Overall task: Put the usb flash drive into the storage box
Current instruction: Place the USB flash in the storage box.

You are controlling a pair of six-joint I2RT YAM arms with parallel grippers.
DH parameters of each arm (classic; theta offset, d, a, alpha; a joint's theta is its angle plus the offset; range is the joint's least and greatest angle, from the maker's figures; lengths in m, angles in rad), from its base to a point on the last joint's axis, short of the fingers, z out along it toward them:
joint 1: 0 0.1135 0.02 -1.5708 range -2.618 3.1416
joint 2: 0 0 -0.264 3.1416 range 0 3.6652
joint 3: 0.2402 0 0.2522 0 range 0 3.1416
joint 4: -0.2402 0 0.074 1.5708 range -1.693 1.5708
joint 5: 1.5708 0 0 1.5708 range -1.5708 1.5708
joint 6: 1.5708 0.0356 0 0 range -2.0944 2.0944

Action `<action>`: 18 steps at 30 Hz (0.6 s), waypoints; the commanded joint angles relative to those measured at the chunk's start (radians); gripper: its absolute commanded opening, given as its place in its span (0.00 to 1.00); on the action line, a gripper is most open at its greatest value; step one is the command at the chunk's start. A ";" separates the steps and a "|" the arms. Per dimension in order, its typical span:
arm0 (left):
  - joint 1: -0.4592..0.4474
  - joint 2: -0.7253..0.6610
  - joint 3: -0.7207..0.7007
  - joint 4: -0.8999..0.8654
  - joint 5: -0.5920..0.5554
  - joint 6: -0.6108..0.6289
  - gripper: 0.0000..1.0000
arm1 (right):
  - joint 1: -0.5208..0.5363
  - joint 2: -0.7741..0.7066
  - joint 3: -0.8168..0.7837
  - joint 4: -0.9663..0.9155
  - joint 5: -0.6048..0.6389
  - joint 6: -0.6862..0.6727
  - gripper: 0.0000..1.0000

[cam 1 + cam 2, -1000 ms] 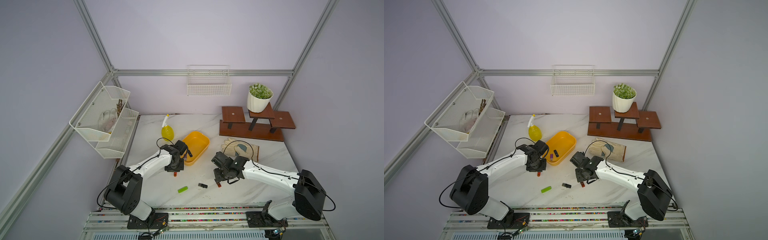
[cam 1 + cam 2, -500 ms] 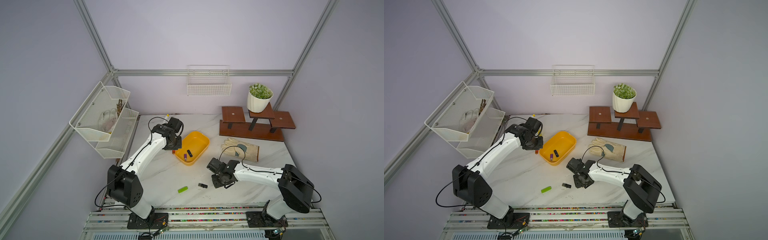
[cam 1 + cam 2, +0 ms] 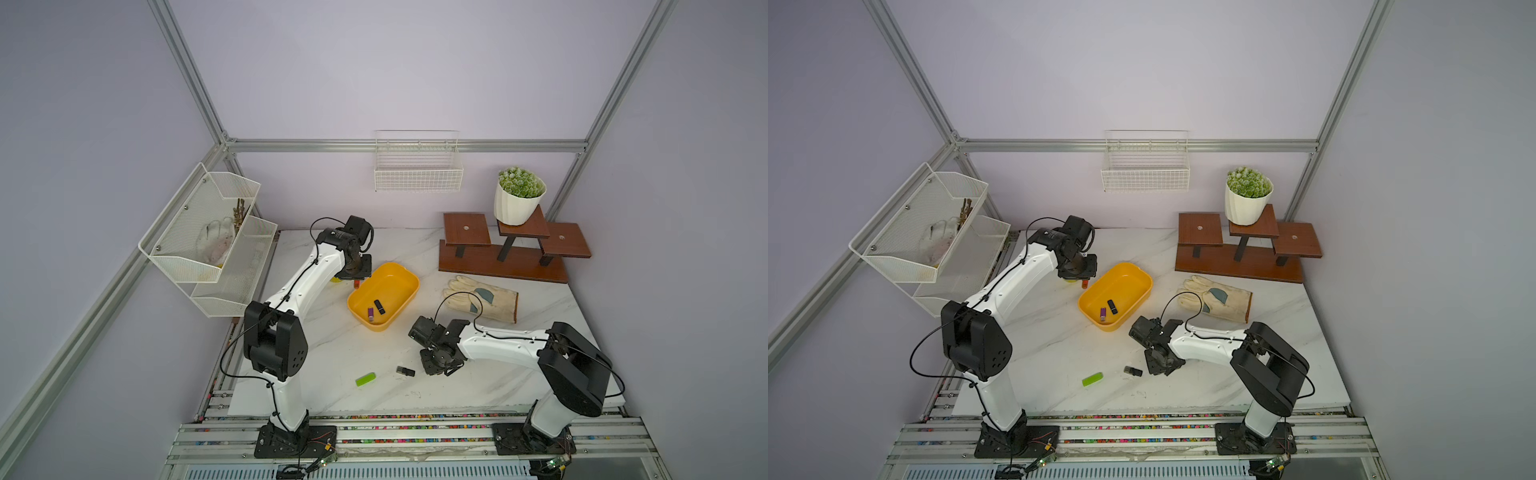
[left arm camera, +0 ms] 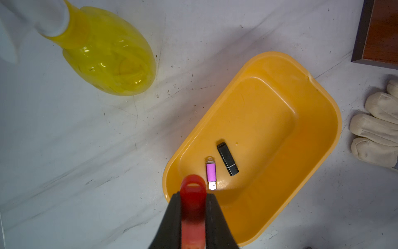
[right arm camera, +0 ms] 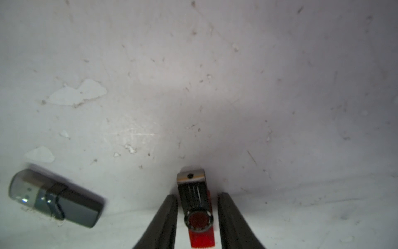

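**L claw point(image 4: 193, 195) pinching red drive point(image 4: 192, 185) at storage box point(image 4: 280, 103); R claw point(image 5: 197, 195) astride swivel drive point(image 5: 193, 189)**

L claw: both fingers pressed onto the red drive, w/ its looped end poking out past the tips. It's held up off the table point(image 3: 478, 386). In left wrist view the drive tip overlaps the box rim at the end where 2 drives lie. In both top views the claw sits by the box's long side that faces the mesh rack point(image 3: 208, 245). Over the rim or just outside it: can't tell.

R claw: fingers spread, one each side of the swivel drive (black clip, red body), which lies flat on the table. A slim gap shows btw the drive and at least one finger, so no squeeze seen. This pair is on the robot-base side of the box, off toward the robot's right, apart from the box.

Inside box: purple drive point(image 4: 210, 172) and black drive point(image 4: 227, 159), side by side near the end closest to the robot bases, not touching.

Outside box, both flat on the table on its robot-base side:
- dark grey drive point(image 5: 58, 198), just beside the R claw
- green drive point(image 3: 365, 379), a bit farther from the box

Also:
- Yellow spray bottle point(image 4: 107, 51) near the box's rack-facing side, apart from it.
- Glove point(image 3: 484, 298) on the box's opposite side, near but not touching.
- Wooden stand point(image 3: 503, 266) w/ potted plant point(image 3: 519, 199) past the glove from the box.
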 commanded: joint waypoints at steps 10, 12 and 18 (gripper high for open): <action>-0.046 0.136 0.096 0.084 0.063 -0.038 0.00 | 0.004 0.014 0.002 0.001 0.007 0.019 0.15; -0.065 0.168 0.122 0.085 0.059 -0.046 0.00 | 0.004 0.011 0.000 0.001 0.007 0.020 0.09; -0.102 0.235 0.181 0.088 0.053 -0.065 0.00 | 0.004 0.003 -0.005 -0.004 0.009 0.021 0.00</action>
